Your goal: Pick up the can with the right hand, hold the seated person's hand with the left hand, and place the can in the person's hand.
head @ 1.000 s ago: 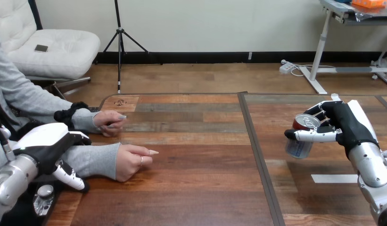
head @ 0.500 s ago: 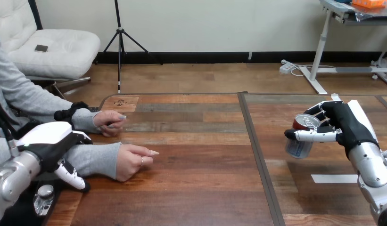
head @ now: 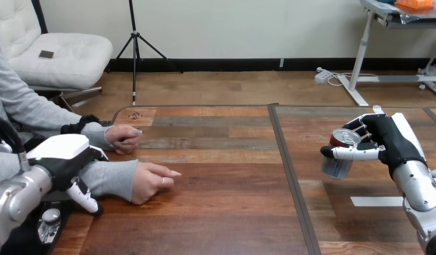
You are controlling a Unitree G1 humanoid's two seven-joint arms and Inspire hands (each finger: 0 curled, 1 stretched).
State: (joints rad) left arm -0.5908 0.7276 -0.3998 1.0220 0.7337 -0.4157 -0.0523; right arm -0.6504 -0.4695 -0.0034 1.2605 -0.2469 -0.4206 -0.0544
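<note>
Two robot hands are seen over a long wooden table of mixed brown planks. At the right of the frame, the right robot hand is clenched around a small silver drink can with a red top. The can is gripped by its side wall, with the thumb laid across its front. It is held slightly tilted above the table surface, well apart from the person. A thin white strip is seen flat on the table below the silver forearm, in the lower right of the frame.

At the lower left, the left robot hand is placed over the grey sleeve of the person's nearer forearm, just behind the wrist. Whether the sleeve is grasped cannot be told. The person's nearer hand is rested on the table as a loose fist, with one finger pointed toward the centre of the frame. The person's farther hand is laid on the table just above it, in the left middle of the frame, closed loosely.
</note>
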